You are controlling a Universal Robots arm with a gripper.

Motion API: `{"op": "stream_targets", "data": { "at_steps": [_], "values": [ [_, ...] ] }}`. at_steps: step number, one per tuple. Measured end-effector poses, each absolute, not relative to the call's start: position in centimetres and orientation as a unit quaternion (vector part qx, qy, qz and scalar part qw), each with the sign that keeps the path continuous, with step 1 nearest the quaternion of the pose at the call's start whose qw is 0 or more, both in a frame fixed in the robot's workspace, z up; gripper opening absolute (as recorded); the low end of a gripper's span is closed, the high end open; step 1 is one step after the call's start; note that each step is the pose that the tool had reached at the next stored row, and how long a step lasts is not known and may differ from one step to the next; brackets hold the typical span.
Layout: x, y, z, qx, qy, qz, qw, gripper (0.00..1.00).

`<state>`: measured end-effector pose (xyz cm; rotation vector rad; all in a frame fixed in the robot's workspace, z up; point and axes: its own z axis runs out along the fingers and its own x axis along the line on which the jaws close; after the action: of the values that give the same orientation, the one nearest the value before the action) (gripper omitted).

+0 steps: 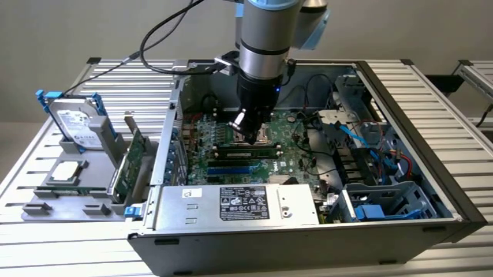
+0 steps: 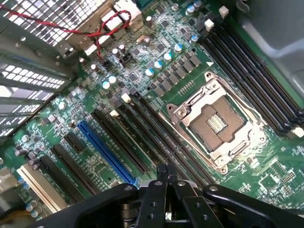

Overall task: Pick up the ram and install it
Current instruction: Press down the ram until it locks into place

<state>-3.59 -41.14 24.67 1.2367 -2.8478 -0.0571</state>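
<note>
We see a slatted metal bench (image 1: 454, 144) w/ an open PC case (image 1: 308, 242) on it, side panel off, motherboard (image 1: 289, 147) exposed. The arm reaches down into the case; its gripper (image 1: 250, 134) sits low over the board, next to the CPU socket (image 1: 264, 137). Fingers (image 2: 167, 175) are pressed together, tips meeting, nothing pinched between them as far as we can tell.

The ram (image 1: 248, 154) lies seated in a slot just in front of the fingertips, toward the power supply (image 1: 239, 205) — slim stick w/ black chips, lengthwise across the board. A blue slot runs parallel just beyond it, on the PSU side.

In the wrist view the closed tips hang above a row of long black slots (image 2: 156, 137), the open CPU socket (image 2: 216, 121) off to one side, a blue slot (image 2: 107, 153) to the other.

Well apart from the fingers, outside the case at the exterior view's left: a gray tray (image 1: 46, 209) w/ a hard drive (image 1: 77, 124) standing upright, a CPU chip (image 1: 63, 171), and a green expansion card (image 1: 131, 164) on edge.
</note>
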Motion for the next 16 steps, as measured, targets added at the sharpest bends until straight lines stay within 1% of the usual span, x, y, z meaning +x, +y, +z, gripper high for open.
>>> {"op": "stream_targets", "data": {
  "at_steps": [16],
  "values": [
    [-3.59, -41.14, 24.6, 0.266, -0.963, -0.021, 0.015, 0.11]
  ]
}}
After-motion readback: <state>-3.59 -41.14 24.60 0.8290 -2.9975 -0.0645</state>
